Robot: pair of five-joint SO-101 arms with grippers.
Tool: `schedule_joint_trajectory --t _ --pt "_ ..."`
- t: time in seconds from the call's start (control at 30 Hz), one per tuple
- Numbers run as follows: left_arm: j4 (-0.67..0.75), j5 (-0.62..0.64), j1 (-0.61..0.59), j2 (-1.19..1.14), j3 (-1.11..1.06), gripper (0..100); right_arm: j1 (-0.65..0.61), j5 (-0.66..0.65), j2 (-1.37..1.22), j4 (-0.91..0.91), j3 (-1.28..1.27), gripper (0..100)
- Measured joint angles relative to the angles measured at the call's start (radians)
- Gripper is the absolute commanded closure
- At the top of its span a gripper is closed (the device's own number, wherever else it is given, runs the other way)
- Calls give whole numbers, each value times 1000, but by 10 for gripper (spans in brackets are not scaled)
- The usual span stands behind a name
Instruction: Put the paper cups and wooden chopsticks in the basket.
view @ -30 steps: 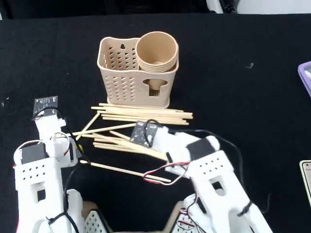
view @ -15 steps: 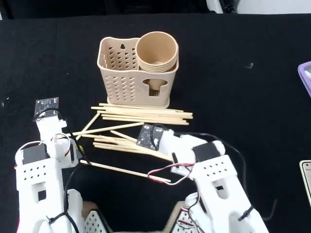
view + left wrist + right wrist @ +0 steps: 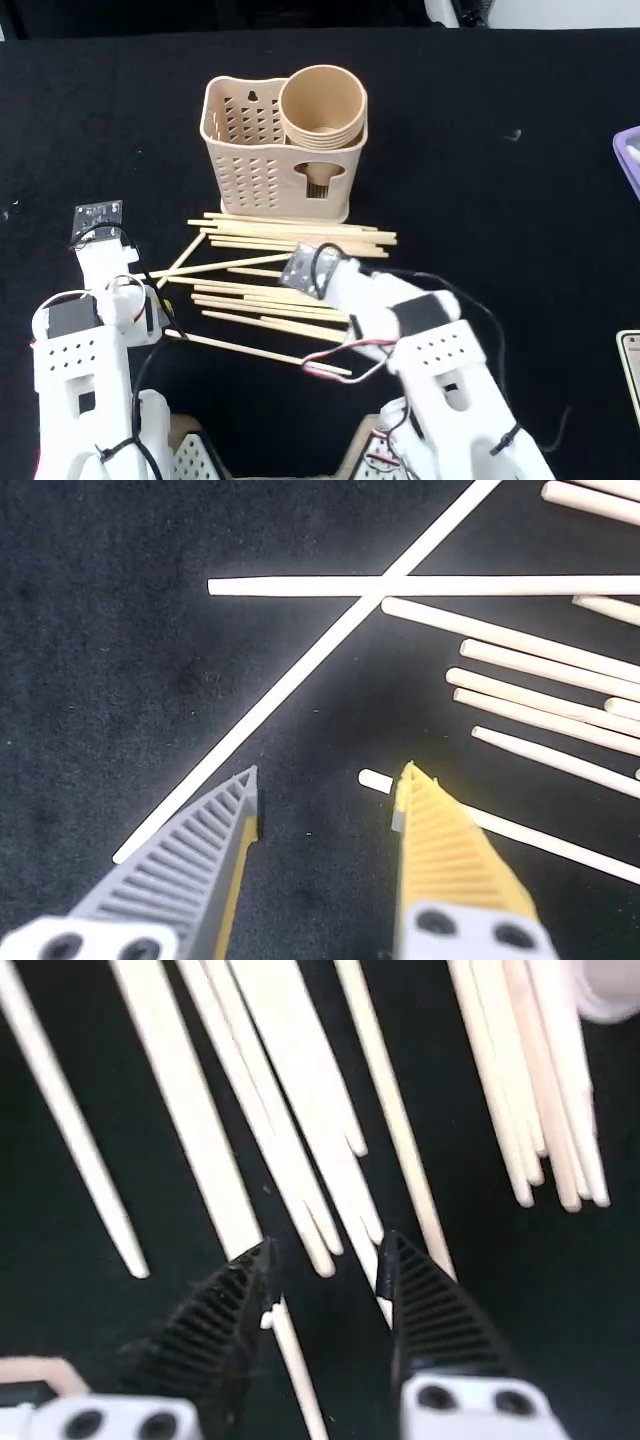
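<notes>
Two grippers hang low over a matt black cloth (image 3: 500, 250), and we see both standing open with nothing between their jaws. The left gripper (image 3: 328, 775) is spread fairly wide. Its fingers (image 3: 440, 840), one grey and one yellow, are ribbed plastic wedges that taper to points. The blunt end of a single chopstick (image 3: 372, 779) lies just beside the yellow tip, and whether they touch we cannot tell. A long slanting stick (image 3: 300, 680) passes just off the grey tip.

The right gripper (image 3: 325, 1245) has black ribbed fingers (image 3: 430, 1310) set at a narrower gap. One thin stick (image 3: 296, 1360) runs under that gap, and more lie fanned out just ahead of the tips.

From above, the wooden chopsticks (image 3: 270, 300) are pale, slim, straight rods. They are strewn loosely between the two arms, and a tidier bundle (image 3: 300, 235) lies beyond the right gripper.

Past that bundle stands the basket (image 3: 250, 160), beige plastic with rounded corners, rows of small holes and a handle cut-out. The paper cups (image 3: 322, 135) are smooth, tan and round-rimmed. They sit nested as a stack in the basket, at the end nearer the right gripper's side.
</notes>
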State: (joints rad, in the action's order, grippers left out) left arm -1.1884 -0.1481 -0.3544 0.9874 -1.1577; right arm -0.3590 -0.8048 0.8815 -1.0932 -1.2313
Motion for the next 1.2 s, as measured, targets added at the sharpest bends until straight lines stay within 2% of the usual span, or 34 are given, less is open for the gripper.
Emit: schedule_joint_trajectory --t 0.17,0.27,0.73,0.9,1.1,1.2 --pt "0 0 0 0 0 780 -176 74 0 0 -49 765" --pt "0 0 0 0 0 780 -221 110 0 0 -57 777" --pt "0 0 0 0 0 780 -226 103 -11 58 -57 825" --pt "0 0 0 0 0 780 -226 103 -221 124 -46 830" --pt "0 0 0 0 0 780 -222 97 -404 150 52 988" --pt "0 0 0 0 0 780 -222 97 -443 155 78 988"
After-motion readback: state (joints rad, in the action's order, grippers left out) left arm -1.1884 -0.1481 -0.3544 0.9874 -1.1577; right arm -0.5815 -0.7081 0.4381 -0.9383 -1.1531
